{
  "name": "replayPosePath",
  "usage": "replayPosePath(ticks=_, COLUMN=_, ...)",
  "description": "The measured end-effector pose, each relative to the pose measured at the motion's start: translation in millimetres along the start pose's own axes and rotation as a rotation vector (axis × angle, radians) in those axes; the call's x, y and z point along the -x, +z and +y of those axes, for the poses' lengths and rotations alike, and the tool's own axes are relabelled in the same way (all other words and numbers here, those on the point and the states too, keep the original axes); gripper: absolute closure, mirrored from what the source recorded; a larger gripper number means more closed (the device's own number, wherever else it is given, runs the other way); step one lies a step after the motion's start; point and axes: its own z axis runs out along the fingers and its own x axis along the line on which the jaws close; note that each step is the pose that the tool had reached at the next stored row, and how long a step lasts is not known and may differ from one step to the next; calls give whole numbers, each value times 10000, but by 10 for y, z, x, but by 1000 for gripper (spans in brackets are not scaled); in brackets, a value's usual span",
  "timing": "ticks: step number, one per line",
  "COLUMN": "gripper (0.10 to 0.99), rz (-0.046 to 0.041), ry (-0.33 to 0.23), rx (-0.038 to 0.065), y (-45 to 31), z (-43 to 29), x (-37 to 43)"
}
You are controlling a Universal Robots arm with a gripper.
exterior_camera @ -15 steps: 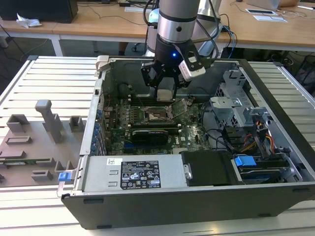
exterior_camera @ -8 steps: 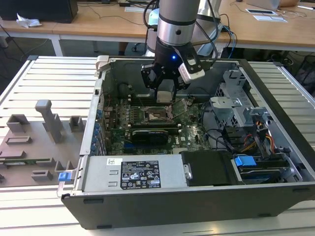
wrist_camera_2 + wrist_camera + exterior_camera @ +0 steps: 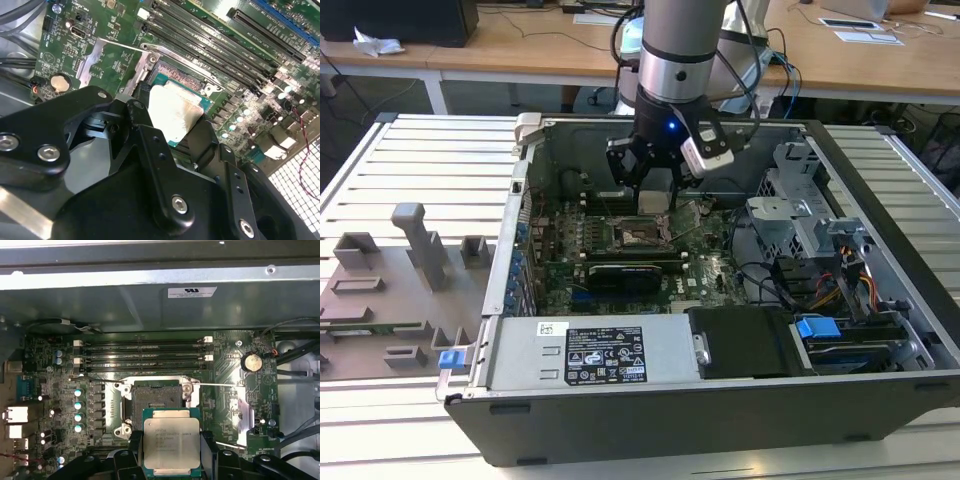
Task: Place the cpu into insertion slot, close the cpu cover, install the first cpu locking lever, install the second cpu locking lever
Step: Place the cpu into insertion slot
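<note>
**One cpu clamped in the hand above one open slot**

The hand [image 3: 171, 454] is clamped on the single cpu [image 3: 171, 442]. Its two black fingers [image 3: 134, 447] press on opposite edges of the chip, whose silvery top faces up. In the first wrist view the cpu hangs just beside the one insertion slot [image 3: 156, 399], whose dark centre lies bare. The one cpu cover [image 3: 107, 62] is swung open and stands off to one side of the slot, with its square window showing green board through it. Two thin wire levers [image 3: 220, 385] reach out from the slot's frame, one to each side. Four long black memory slots [image 3: 142, 354] lie beyond it. In the exterior view the open computer case [image 3: 720, 400] rests on a slatted counter [image 3: 420, 160].
</note>
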Motion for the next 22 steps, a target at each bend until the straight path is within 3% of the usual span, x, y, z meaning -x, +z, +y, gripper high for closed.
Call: replayPosePath(ticks=22, gripper=545, rz=1, ry=0, rx=-1, y=228, z=-8, x=4)
